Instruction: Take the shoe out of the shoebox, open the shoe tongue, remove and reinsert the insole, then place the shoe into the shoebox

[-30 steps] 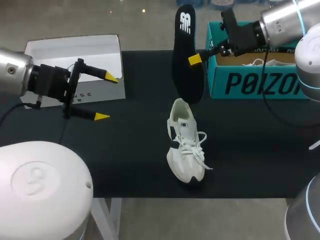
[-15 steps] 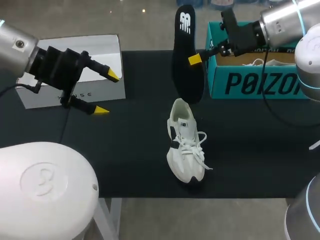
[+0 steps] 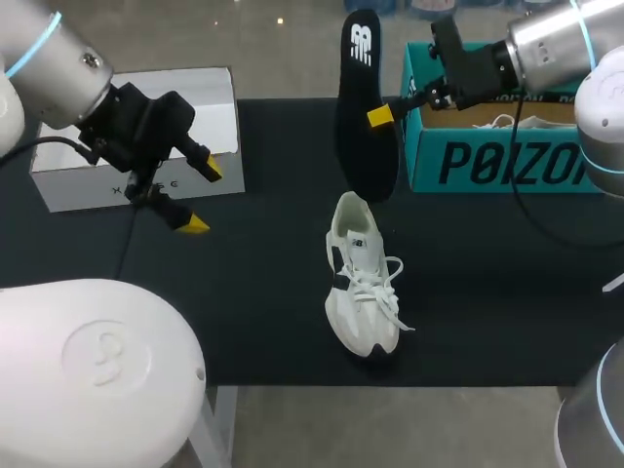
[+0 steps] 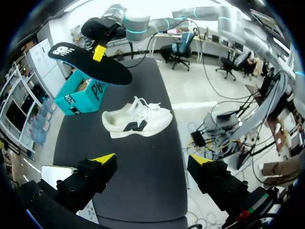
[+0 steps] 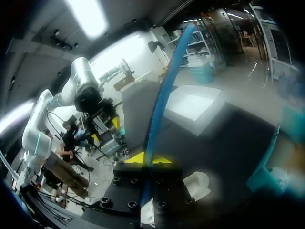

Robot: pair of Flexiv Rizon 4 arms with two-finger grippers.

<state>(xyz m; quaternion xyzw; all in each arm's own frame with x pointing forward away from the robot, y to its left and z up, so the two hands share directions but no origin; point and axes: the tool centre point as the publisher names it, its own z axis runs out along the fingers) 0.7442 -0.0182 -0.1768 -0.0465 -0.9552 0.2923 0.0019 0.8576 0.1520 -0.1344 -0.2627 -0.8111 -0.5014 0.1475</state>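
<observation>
Seen from the head camera, the white lace-up sneaker (image 3: 363, 283) stands upright on the black surface (image 3: 244, 302), its long axis running front to back, with the toe toward the near edge and the heel away. Just beyond the sneaker's heel the black insole (image 3: 366, 107) hangs on end, logo end up, pinched at its edge by the right end effector (image 3: 380, 115). Right of the sneaker and farther back sits the open teal cardboard shoebox (image 3: 507, 156), with something pale and laced inside. Well left of the sneaker the left end effector (image 3: 201, 195) hangs wide and holds nothing. It has swung back and turned in front of the flat white box lid (image 3: 136, 102); sneaker and insole have not moved. In the left wrist view the left end effector (image 4: 152, 160) gapes, with the sneaker (image 4: 138, 121) side-on ahead of it and the insole (image 4: 90, 64) and shoebox (image 4: 81, 95) beyond the sneaker. In the right wrist view the right end effector (image 5: 145, 158) clamps the insole (image 5: 164, 90), seen edge-on.
</observation>
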